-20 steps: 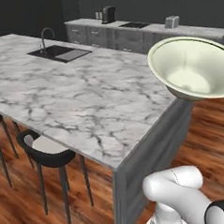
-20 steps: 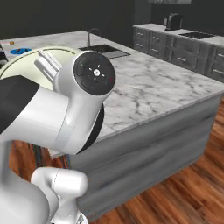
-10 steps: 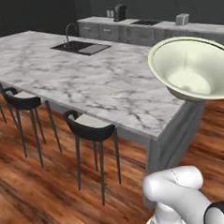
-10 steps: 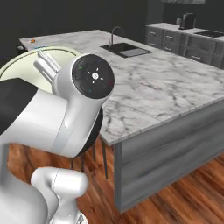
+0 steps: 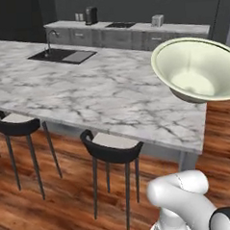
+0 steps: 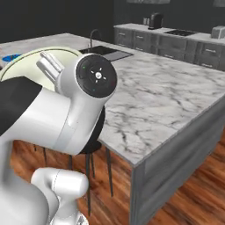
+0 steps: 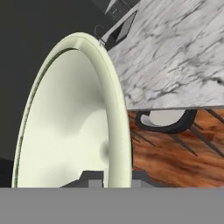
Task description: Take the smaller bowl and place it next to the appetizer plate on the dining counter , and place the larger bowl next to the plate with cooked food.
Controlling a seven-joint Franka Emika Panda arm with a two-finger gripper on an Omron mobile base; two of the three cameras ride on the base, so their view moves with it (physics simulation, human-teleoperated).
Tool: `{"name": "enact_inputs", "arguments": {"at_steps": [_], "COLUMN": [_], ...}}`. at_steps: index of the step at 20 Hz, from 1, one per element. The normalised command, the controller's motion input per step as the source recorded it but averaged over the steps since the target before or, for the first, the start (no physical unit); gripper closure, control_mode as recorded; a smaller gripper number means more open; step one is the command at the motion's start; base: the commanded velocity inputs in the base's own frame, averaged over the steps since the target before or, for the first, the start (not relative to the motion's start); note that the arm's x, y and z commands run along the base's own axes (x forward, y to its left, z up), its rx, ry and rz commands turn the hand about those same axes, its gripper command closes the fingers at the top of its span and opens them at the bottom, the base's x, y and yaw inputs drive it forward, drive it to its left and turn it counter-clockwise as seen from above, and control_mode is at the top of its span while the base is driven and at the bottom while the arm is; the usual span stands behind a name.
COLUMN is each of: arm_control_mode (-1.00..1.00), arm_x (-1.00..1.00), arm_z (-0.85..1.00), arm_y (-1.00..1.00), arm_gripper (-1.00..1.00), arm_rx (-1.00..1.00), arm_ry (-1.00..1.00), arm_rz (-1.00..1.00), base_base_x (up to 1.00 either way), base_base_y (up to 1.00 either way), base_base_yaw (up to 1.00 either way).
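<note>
While the end effector (image 7: 111, 178) stays clamped on its rim, one larger bowl (image 5: 197, 74) hangs tilted in the air past the near corner of the dining bench (image 5: 101, 91). Two black stools (image 5: 111, 148) stand under the overhang. One black sink (image 5: 61, 55) is inset in the grey-veined white marble. Beyond it runs a grey-drawered counter (image 5: 131, 34) against dark walls, above a wooden floor (image 5: 60, 207).
</note>
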Motion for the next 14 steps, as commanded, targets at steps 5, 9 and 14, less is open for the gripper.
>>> {"name": "enact_inputs", "arguments": {"at_steps": [5, 9, 14], "arm_control_mode": [1.0, 1.0, 1.0], "arm_x": [0.0, 0.0, 0.0], "arm_z": [0.0, 0.0, 0.0], "arm_y": [0.0, 0.0, 0.0], "arm_gripper": [1.0, 1.0, 1.0], "arm_rx": [0.0, 0.0, 0.0], "arm_ry": [0.0, 0.0, 0.0], "arm_rz": [0.0, 0.0, 0.0], "base_base_x": [0.4, 0.34, 0.27], "base_base_y": [1.0, 1.0, 1.0], "base_base_yaw": [-0.46, -0.47, -0.43]}}
